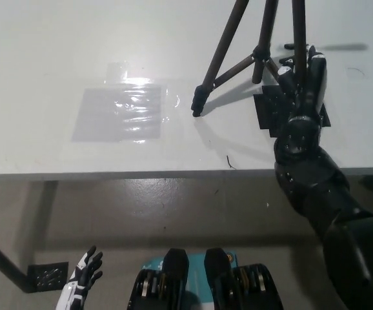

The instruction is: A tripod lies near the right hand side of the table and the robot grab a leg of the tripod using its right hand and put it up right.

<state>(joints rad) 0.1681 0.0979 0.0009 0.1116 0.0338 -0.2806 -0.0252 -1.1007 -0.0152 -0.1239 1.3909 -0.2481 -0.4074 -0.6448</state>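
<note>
The black tripod (259,51) stands nearly upright at the table's back right. Its left leg (217,68) slants down to a foot on the white table (57,51) near the middle. My black right hand (304,81) comes up from the bottom right and is shut on the tripod's right leg (299,29), low on that leg. The foot of that leg is hidden behind the hand. The tripod's head is out of the picture at the top. My white left hand (83,283) rests open at the lower left, below the table.
A black flat patch (268,111) lies on the table under the tripod and my hand. A shiny clear sheet (122,113) is stuck left of the tripod's foot. The table's front edge (141,173) runs across the middle. The floor lies below it.
</note>
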